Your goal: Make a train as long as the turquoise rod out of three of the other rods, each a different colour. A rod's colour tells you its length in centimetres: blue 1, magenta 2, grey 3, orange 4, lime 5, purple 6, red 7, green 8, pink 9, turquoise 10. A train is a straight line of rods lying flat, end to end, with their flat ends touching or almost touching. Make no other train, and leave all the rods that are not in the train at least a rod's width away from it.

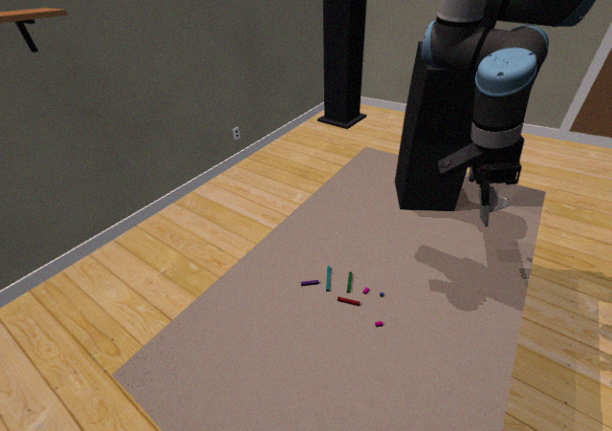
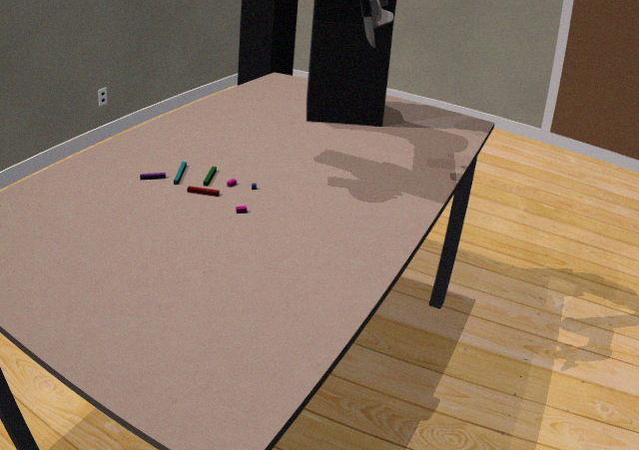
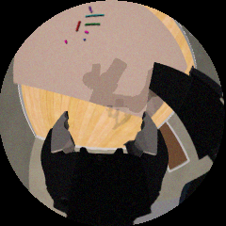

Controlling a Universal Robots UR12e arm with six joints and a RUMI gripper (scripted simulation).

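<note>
The turquoise rod (image 1: pixel 328 278) (image 2: pixel 180 173) (image 3: pixel 94 15) lies flat, the purple rod (image 1: pixel 310 282) (image 2: pixel 153 176) (image 3: pixel 90 9) to its left in the top and exterior views. The green rod (image 1: pixel 349 281) (image 2: pixel 210 176) (image 3: pixel 92 24) lies to its right. The red rod (image 1: pixel 348 301) (image 2: pixel 203 191) (image 3: pixel 78 25) lies in front of these. One magenta rod (image 1: pixel 365 290) (image 2: pixel 232 183) (image 3: pixel 87 32) is right of the green rod, then the blue rod (image 1: pixel 382 294) (image 2: pixel 254 186) (image 3: pixel 85 40). Another magenta rod (image 1: pixel 379 323) (image 2: pixel 241 210) (image 3: pixel 66 41) lies nearer the front. None touch. My gripper (image 3: pixel 104 111) is open and empty, high above the far right.
The table top (image 1: pixel 306 367) (image 2: pixel 155 280) (image 3: pixel 42 66) bears all the rods. The arm's black pedestal (image 1: pixel 429 144) (image 2: pixel 345 74) stands at its back. The arm's shadow falls on the table's right side. A second black pillar (image 1: pixel 344 51) (image 2: pixel 268 22) stands behind, near the wall.
</note>
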